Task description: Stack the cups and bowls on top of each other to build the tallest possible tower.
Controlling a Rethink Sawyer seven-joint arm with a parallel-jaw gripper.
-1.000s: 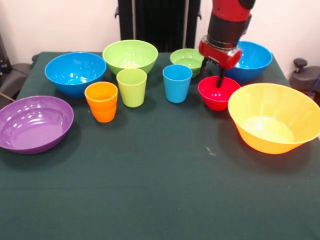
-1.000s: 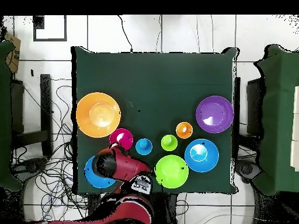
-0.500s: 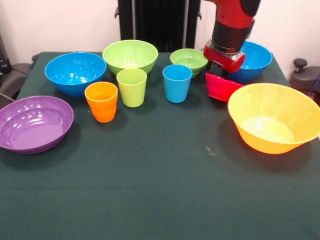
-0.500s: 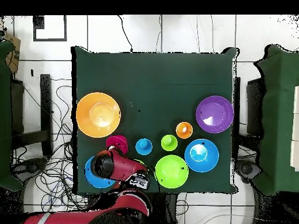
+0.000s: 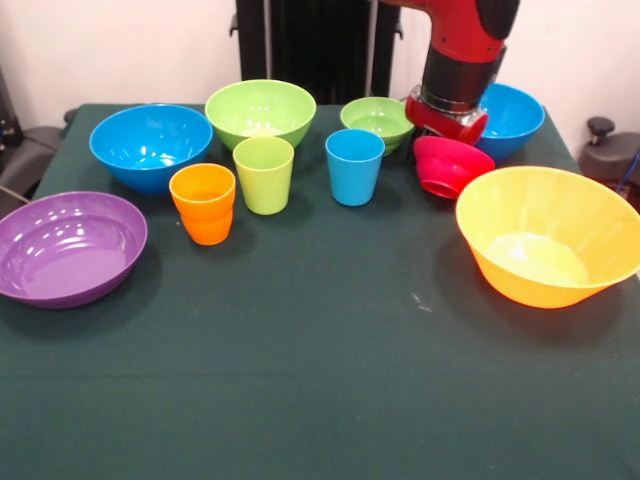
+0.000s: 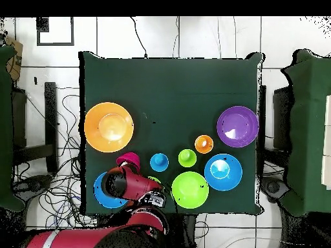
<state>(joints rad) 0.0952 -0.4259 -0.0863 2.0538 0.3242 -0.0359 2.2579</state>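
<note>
Red bowl: the small red bowl (image 5: pixel 447 166) is resting tilted on the table, just beside the big yellow-orange bowl (image 5: pixel 548 236) and in front of a large blue bowl (image 5: pixel 510 118).
Pincer: the gripper (image 5: pixel 446 120) is sitting right on the red bowl's upper rim, and it is judged not yet clamped on that rim; the fingers themselves are hidden behind the wrist.
Progress: nothing is stacked yet; no tower is standing, and every other piece is sitting alone on the cloth. The step in hand is judged to be getting a grip on the red bowl.
Cups: the orange cup (image 5: pixel 203 203), the lime green cup (image 5: pixel 264 174) and the blue cup (image 5: pixel 355 166) are standing upright in a loose row, apart from one another.
Other bowls: the purple bowl (image 5: pixel 68 246) is lying at the table's edge, the second blue bowl (image 5: pixel 150 146) and the large green bowl (image 5: pixel 261 113) are sitting behind the cups, and the small green bowl (image 5: pixel 377 121) is sitting behind the blue cup.
Left to do: all the nesting, judged best begun in the yellow-orange bowl as the widest base.
Surface: a dark green cloth is covering the table (image 5: pixel 320 380), showing a few pale specks.
Room: in the overhead view a pale tiled floor (image 6: pixel 181 37) is showing, with loose cables (image 6: pixel 61 116) trailing beside the table.
</note>
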